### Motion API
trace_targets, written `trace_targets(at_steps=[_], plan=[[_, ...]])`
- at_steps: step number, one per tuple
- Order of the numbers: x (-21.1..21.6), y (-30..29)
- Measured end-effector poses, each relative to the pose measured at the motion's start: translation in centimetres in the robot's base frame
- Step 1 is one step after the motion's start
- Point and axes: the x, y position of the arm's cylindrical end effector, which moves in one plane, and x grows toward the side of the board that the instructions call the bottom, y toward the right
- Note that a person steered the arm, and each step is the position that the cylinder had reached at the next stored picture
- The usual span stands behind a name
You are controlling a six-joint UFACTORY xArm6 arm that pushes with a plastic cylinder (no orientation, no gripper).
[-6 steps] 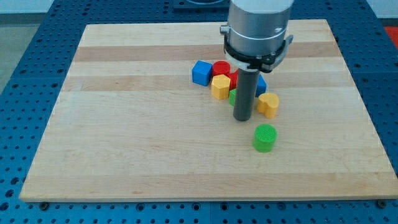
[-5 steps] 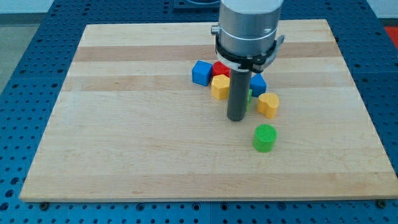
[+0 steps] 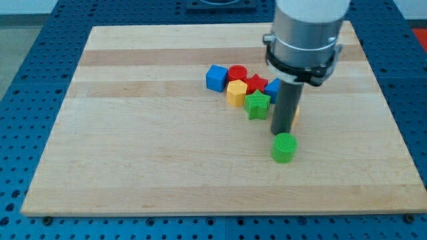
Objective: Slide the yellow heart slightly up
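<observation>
The yellow heart [image 3: 296,115] is almost wholly hidden behind my rod; only a thin sliver shows at the rod's right edge. My tip [image 3: 281,132] rests on the board at the heart's lower left, just above the green cylinder [image 3: 283,147]. Whether the tip touches the heart cannot be told. The green star [image 3: 257,105] lies just left of the rod.
A cluster sits up and left of the tip: blue cube [image 3: 215,78], red cylinder [image 3: 237,72], yellow hexagon [image 3: 236,93], red star [image 3: 257,83] and a partly hidden blue block [image 3: 272,87]. The wooden board [image 3: 133,133] lies on a blue perforated table.
My rod has moved to the view's right, off the green star, which now shows along with the red star. It now stands in front of the yellow heart. The blocks look unmoved.
</observation>
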Motion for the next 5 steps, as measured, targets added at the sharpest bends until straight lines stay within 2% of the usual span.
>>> trace_targets(at_steps=[5], plan=[[-1.1,0.8]])
